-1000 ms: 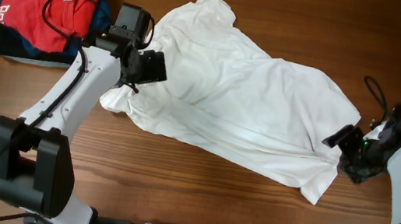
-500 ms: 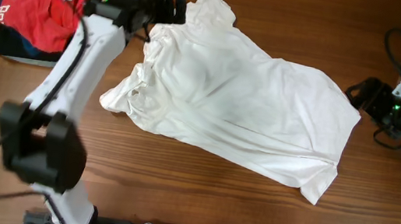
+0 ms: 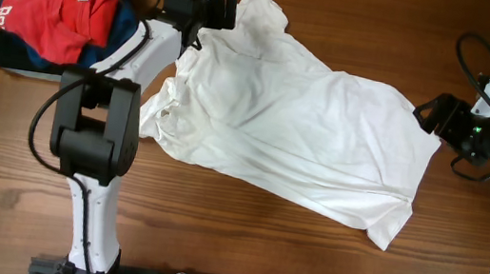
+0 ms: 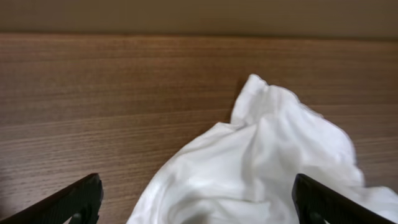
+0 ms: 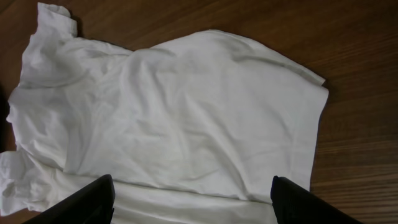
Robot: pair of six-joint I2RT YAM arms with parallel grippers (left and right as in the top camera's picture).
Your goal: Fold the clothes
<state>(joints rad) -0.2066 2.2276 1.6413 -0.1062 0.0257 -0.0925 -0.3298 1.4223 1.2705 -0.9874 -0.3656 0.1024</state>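
The white T-shirt (image 3: pixel 293 134) lies spread and unfolded on the wooden table (image 3: pixel 210 247). In the overhead view it runs on a diagonal from the upper centre of the frame to the lower right. The fabric is wrinkled throughout. One sleeve points to the upper centre and the other is bunched at the left edge of the garment. One hem corner trails toward the lower right.

The left gripper (image 3: pixel 222 11) stands at the upper centre-left of the overhead frame, just beside the upper sleeve. Its wrist view shows the two fingers (image 4: pixel 81 199) set wide apart at the lower corners. The sleeve lies on the table ahead of them and nothing is gripped between them. Contact with the cloth cannot be confirmed.

The right gripper (image 3: pixel 429 113) stands at the right of the overhead frame, near the garment's upper right corner. Its fingers (image 5: pixel 93 199) are likewise spread wide and hold nothing. Most of the shirt lies in its wrist view, beyond the fingers.

A red shirt (image 3: pixel 53 0) with white lettering lies on folded dark garments (image 3: pixel 16 55) at the upper left, apart from the T-shirt.
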